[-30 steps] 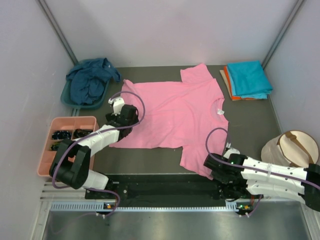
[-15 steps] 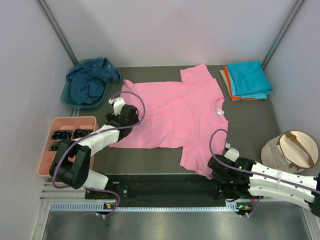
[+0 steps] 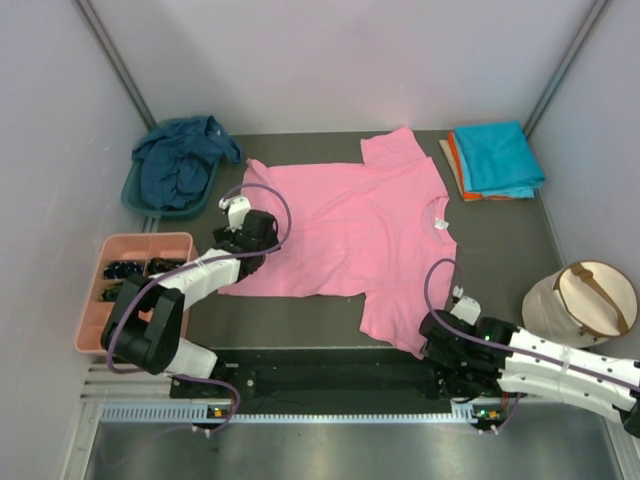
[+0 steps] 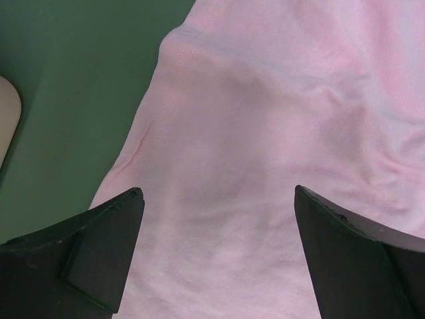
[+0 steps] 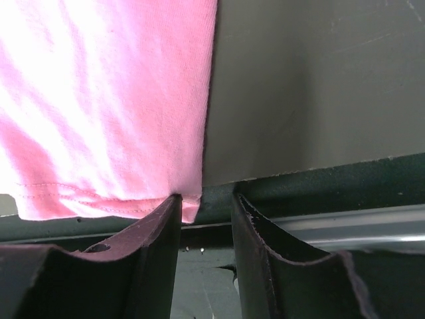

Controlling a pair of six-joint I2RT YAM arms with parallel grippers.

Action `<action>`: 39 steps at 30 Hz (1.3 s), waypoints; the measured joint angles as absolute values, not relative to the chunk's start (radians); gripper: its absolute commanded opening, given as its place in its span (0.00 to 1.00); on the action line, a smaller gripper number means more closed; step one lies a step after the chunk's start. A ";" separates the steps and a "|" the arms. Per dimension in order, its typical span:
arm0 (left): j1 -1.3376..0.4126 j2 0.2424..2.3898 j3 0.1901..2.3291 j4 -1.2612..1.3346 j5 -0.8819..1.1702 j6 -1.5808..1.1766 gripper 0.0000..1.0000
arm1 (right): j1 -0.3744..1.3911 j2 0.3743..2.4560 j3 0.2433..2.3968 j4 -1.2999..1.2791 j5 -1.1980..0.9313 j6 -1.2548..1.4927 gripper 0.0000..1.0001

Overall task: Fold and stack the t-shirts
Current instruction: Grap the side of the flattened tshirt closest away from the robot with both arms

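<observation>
This looks like a robot test cell in a lab. Plain pale walls (image 3: 340, 60) close a dark table (image 3: 300, 320) on three sides. A left arm (image 3: 190, 280) and a right arm (image 3: 545, 360), with purple cables (image 3: 288, 215), are bolted by a metal rail (image 3: 330, 412).

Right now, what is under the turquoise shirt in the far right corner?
An orange t-shirt, only its edge showing along the left and near sides of the turquoise t-shirt. The rest is covered.
</observation>
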State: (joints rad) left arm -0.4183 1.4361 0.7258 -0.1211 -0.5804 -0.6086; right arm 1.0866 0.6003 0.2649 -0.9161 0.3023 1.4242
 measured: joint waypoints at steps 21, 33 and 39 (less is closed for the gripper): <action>-0.418 1.448 0.725 -0.120 -0.575 -0.612 0.99 | 1.087 0.666 0.284 -0.848 0.278 1.417 0.37; -0.418 1.448 0.726 -0.121 -0.575 -0.612 0.99 | 1.087 0.684 0.268 -0.812 0.267 1.418 0.20; -0.418 1.448 0.725 -0.121 -0.576 -0.612 0.99 | 1.090 0.691 0.253 -0.773 0.246 1.426 0.00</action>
